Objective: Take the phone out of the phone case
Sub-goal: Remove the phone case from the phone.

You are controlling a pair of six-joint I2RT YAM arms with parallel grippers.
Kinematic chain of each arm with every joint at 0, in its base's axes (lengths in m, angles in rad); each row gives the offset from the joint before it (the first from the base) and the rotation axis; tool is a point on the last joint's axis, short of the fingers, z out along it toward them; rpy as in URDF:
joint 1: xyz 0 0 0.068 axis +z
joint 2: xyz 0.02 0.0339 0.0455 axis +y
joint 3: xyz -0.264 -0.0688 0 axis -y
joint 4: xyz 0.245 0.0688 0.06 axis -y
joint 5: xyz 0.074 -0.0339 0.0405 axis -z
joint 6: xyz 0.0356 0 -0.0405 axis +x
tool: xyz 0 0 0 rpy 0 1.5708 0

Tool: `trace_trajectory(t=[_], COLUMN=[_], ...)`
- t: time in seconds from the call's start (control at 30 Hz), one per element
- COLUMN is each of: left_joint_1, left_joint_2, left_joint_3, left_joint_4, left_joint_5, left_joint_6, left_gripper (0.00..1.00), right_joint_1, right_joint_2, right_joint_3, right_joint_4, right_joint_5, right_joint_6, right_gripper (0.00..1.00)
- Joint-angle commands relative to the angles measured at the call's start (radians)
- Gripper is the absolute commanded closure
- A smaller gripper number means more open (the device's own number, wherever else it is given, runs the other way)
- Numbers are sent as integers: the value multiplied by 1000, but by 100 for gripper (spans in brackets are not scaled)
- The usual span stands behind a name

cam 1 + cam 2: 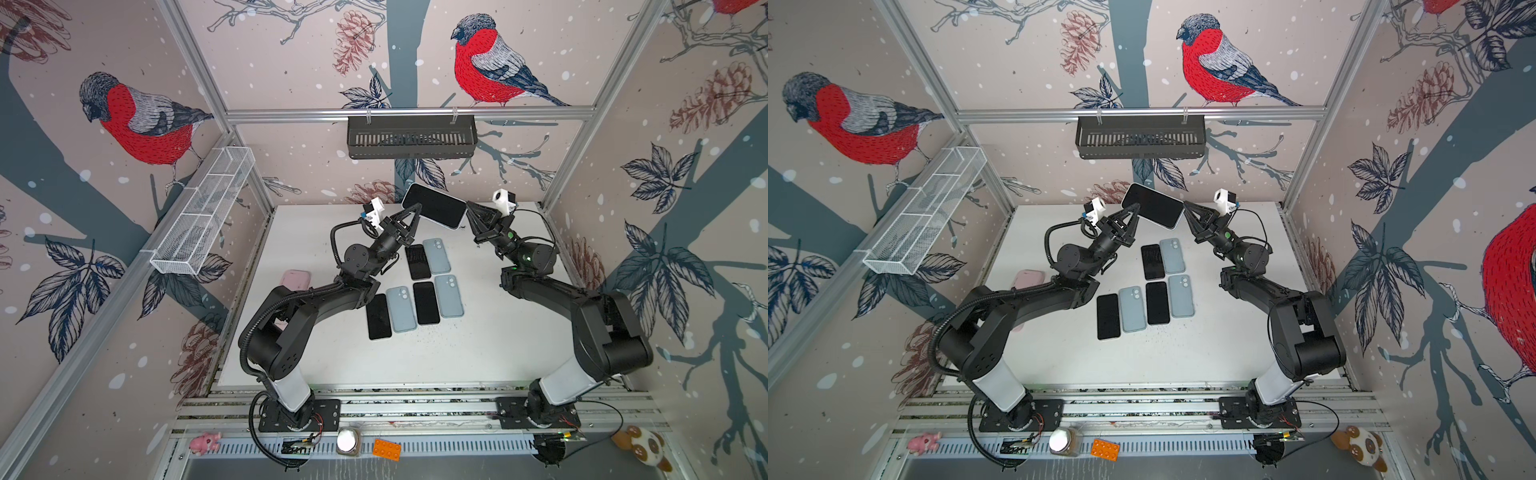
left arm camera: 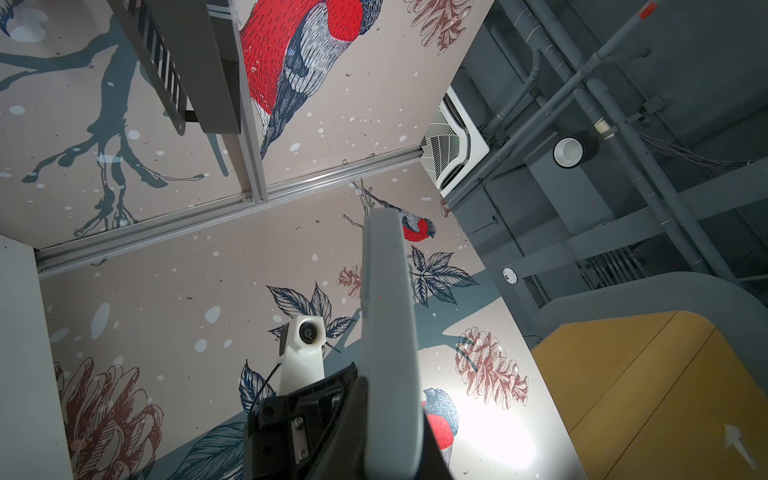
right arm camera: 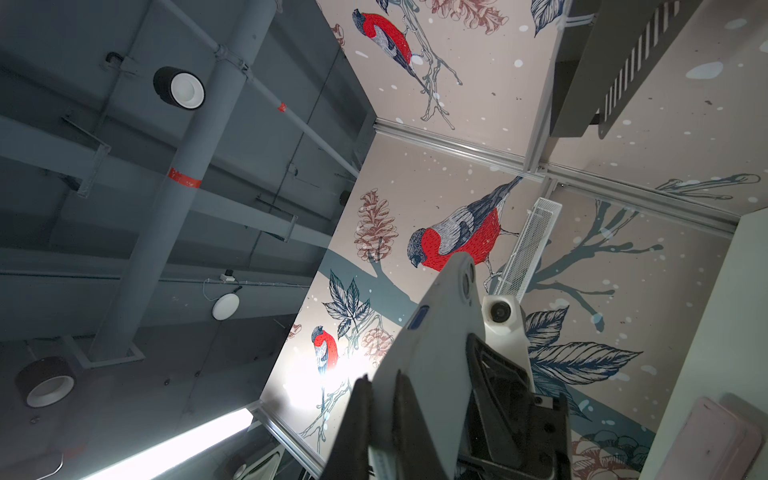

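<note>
A phone (image 1: 432, 203) with its black screen up sits in a pale grey-blue phone case (image 1: 452, 225). It is held in the air above the back of the table, in both top views. My left gripper (image 1: 415, 217) is shut on its left end and my right gripper (image 1: 467, 208) is shut on its right end. The left wrist view shows the case's side edge (image 2: 386, 311) running out of the left gripper (image 2: 388, 449). In the right wrist view the case's back with its camera cut-out (image 3: 440, 332) rises from the right gripper (image 3: 384, 419).
On the white table (image 1: 498, 332) lie three bare black phones (image 1: 426, 303) and three pale blue cases (image 1: 449, 296) in rows. A pink case (image 1: 296, 279) lies left, partly behind the left arm. A black basket (image 1: 411, 137) hangs on the back wall and a white wire basket (image 1: 203, 216) on the left.
</note>
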Motion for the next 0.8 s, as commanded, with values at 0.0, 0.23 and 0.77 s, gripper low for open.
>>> trace_trajectory(t=[0.0,0.23,0.77], left_joint_1=[-15,-18,-21], left_joint_2=[8,28,69], left_joint_3=[19,78,150], left_joint_4=[335,351,379], left_joint_5=[119,109,107], left_joint_6=[-63,-41,-24], left_gripper=[100,100,100], right_joint_1=[-3,-13,-20], right_joint_2=[20,45,78], right_joint_3=[15,43,93], right_joint_4=[223,223,223], right_joint_5=[1,21,53], right_joint_6=[44,83,168], right_gripper=[92,90,90])
